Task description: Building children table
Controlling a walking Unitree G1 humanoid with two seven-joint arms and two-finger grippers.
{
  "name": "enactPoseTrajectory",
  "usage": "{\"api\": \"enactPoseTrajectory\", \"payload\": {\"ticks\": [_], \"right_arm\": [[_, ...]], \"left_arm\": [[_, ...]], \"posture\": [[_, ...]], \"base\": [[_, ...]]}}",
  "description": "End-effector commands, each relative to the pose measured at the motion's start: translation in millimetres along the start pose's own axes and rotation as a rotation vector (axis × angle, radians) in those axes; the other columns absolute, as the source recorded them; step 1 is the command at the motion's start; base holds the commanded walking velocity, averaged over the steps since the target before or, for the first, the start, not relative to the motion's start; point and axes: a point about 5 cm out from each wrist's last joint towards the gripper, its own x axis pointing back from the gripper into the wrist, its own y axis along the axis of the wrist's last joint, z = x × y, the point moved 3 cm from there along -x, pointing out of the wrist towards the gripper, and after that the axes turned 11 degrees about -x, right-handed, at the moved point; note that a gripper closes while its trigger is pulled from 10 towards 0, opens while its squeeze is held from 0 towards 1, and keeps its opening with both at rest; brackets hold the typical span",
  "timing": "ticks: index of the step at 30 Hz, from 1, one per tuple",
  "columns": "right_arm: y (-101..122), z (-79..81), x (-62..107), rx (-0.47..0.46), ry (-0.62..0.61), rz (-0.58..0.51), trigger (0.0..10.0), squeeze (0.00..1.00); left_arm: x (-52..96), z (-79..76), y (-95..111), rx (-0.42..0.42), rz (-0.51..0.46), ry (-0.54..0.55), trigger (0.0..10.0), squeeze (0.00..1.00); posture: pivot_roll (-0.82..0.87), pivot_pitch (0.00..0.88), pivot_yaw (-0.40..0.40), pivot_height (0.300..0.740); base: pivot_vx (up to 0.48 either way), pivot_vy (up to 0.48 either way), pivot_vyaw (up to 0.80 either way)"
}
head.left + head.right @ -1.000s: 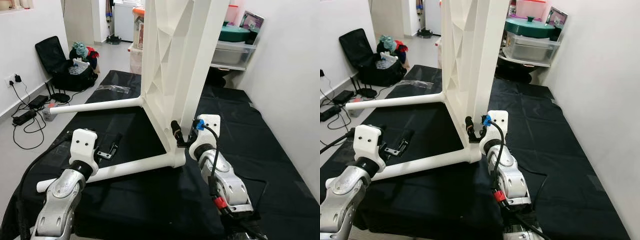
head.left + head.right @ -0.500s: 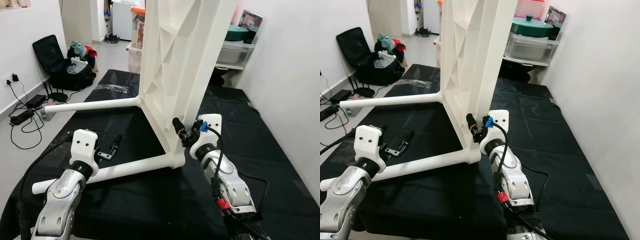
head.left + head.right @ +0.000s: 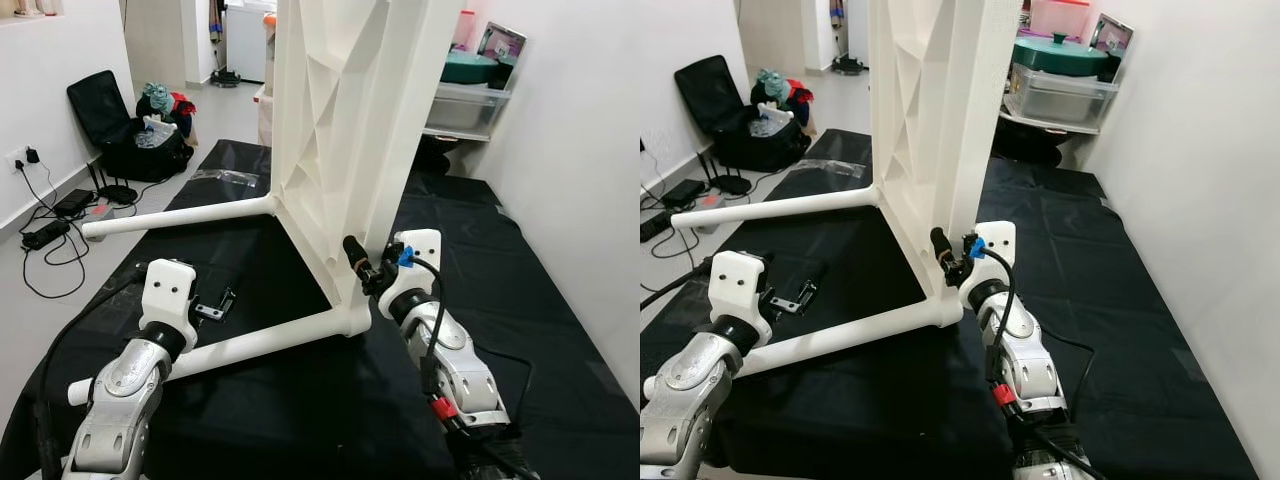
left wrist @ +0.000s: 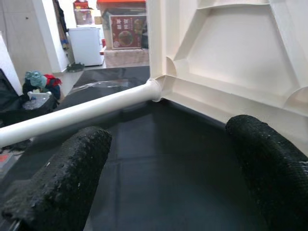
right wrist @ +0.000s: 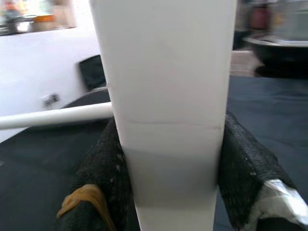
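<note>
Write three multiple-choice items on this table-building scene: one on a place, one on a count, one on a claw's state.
1. Where does the white tabletop rest?
A. On its edge on the black-covered table
B. Flat on the table
C. Against the right wall

2. How many white legs are fitted to the tabletop?
A. One
B. Two
C. Four

3. What state is the right claw in?
A. Open in the air
B. Shut on the tabletop's edge
C. Shut on a leg

Key: 1 A, the slab stands upright on the table. 2 B, a far leg and a near leg stick out. 3 B, the right wrist view shows its fingers pressed to both faces of the panel.
</note>
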Motion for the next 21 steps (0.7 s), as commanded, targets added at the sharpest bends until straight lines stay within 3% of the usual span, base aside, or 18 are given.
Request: {"api": "enactPoseTrajectory", "payload": {"ticks": [1,12,19,21], "right_arm": [[-2.2,-37.0,5.2,-0.03,-0.173,0.006,10.0,0.0],[12.9,-82.4,12.1,-0.004,-0.411,-0.062,10.0,0.0],[15.7,-78.4,10.9,0.015,-0.401,-0.085,10.0,0.0],[15.7,-76.6,10.6,0.027,-0.4,-0.091,9.3,0.0]], "left_arm": [[-0.9,-2.7,-3.1,-0.008,0.009,-0.015,10.0,0.0],[-1.1,-3.3,-2.6,-0.008,0.006,-0.015,10.0,0.0],[-0.9,-3.9,-2.1,-0.008,0.005,-0.014,10.0,0.0],[-0.9,-4.2,-1.8,-0.008,0.003,-0.014,10.0,0.0]], "posture": [[0.1,0.0,-0.153,0.74],[0.1,0.0,-0.153,0.74],[0.09,0.0,-0.151,0.74],[0.1,0.0,-0.152,0.74]], "base": [[0.0,0.0,0.0],[0.0,0.0,0.0],[0.0,0.0,0.0],[0.0,0.0,0.0]]}}
